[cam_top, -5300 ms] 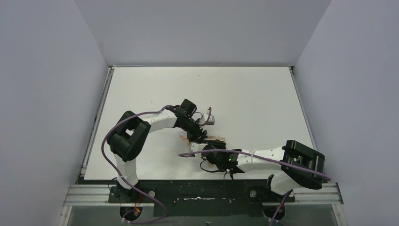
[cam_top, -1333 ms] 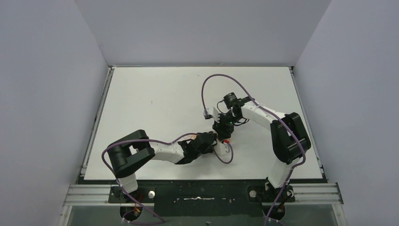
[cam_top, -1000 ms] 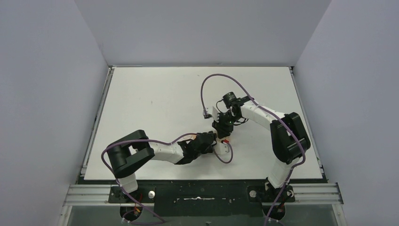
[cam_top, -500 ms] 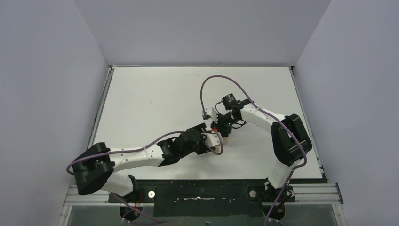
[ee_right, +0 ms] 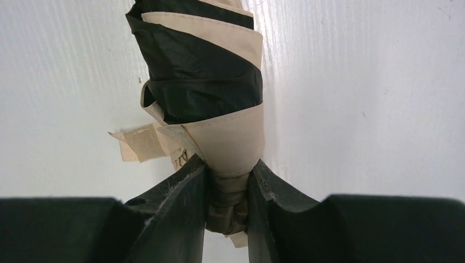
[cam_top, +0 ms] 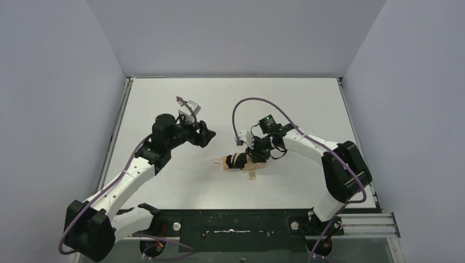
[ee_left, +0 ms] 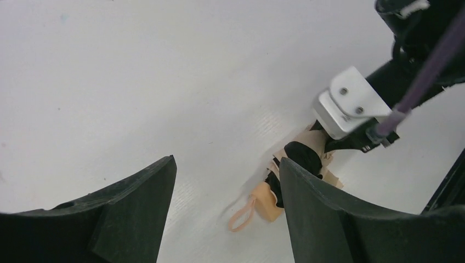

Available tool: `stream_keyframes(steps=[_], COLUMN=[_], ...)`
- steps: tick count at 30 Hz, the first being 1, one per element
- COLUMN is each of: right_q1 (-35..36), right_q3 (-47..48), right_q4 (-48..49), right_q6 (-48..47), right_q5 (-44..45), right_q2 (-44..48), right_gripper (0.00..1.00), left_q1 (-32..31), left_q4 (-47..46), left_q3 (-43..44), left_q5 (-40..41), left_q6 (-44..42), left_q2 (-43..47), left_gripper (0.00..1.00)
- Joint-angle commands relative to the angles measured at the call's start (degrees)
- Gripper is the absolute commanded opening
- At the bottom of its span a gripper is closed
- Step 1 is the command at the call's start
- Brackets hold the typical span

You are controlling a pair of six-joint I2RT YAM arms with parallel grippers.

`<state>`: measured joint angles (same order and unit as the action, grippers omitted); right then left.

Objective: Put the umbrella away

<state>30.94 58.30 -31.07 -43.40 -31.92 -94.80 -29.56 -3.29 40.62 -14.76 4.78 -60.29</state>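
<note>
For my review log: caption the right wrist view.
Right pincer clamped on one end of the folded umbrella, white table beneath.

in the top view the tan and black folded fabric umbrella [cam_top: 236,161] is too small to make out its seams, and its right end is hidden under the black two-finger right gripper [cam_top: 256,156]. from the right wrist, its far tip runs off the top edge and its near end is buried between the fingers. from the left wrist, a white metal bracket [ee_left: 348,102] on the right arm covers its far end, and the black two-finger left gripper [ee_left: 226,160] is cut off by the bottom edge.
</note>
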Motion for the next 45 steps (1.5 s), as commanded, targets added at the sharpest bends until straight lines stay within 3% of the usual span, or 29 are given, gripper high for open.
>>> stream_keyframes(steps=[1, 4, 8, 11, 21, 26, 45], right_q1=[0.51, 0.89, 1.18, 1.54, 3.20, 3.85, 4.40], right_q3=[-3.39, -3.34, -4.29, -5.42, -7.69, -8.25, -7.97], right_q4=[1.45, 1.32, 2.00, 3.06, 3.90, 3.64, 4.30], right_q6=[-3.79, -3.89, -4.29, -4.82, -5.31, -5.12, -3.57], right_q5=[10.14, 10.64, 11.12, 11.51, 13.24, 14.28, 15.20], right_q2=[-1.16, -0.92, -0.03, 0.74, 2.82, 3.55, 3.29], right_gripper=[0.16, 0.16, 0.17, 0.17, 0.17, 0.17, 0.17], left_q1=[9.12, 12.07, 12.07, 11.73, 2.79, -1.84, -6.73], left_q4=[-0.88, -0.70, 12.01, 16.26, 34.97, 38.89, 38.18], left_q3=[7.06, 12.42, 22.63, 27.55, 42.10, 44.57, 39.27], left_q5=[-17.08, -27.04, -33.53, -36.88, -35.32, -35.21, -34.91], left_q6=[13.72, 14.22, 6.29, 3.18, -10.82, -14.28, -16.59], left_q2=[-8.12, -16.24, -28.30, -35.56, -52.17, -55.91, -58.30], left_gripper=[0.66, 0.66, 0.66, 0.66, 0.66, 0.66, 0.69])
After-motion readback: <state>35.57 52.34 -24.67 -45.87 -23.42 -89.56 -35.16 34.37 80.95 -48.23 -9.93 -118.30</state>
